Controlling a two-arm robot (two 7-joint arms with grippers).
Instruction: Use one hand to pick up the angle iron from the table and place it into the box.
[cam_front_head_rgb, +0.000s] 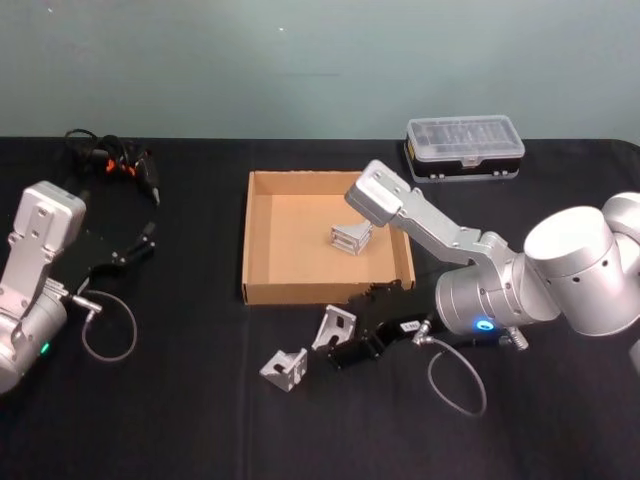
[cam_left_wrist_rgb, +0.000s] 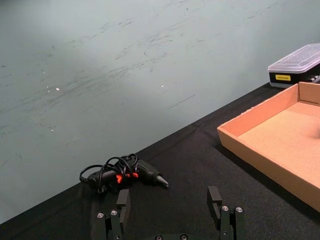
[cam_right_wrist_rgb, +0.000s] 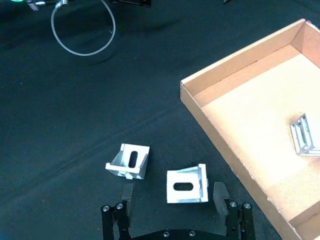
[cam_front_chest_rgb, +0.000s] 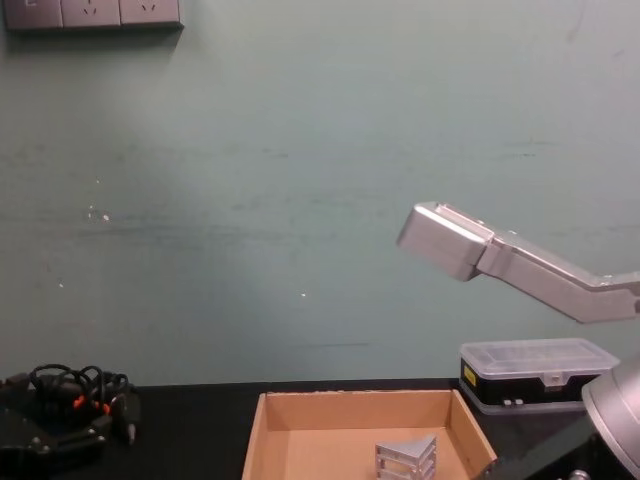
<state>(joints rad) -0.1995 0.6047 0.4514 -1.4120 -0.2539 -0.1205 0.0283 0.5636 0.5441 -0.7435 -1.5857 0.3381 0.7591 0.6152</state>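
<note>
While open, right tool (cam_right_wrist_rgb: 174, 194) astride angle iron (cam_right_wrist_rgb: 186, 185), seemingly beside box (cam_right_wrist_rgb: 240, 61)

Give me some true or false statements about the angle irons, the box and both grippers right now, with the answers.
One angle iron lies inside the box. True.
Two angle irons lie on the table before the box. True.
The right gripper is shut on an angle iron. False: it is open, straddling one that rests on the table.
The plastic case sits in the box. False: it stands on the table behind it.
The left gripper holds an angle iron. False: it is open and empty.
</note>
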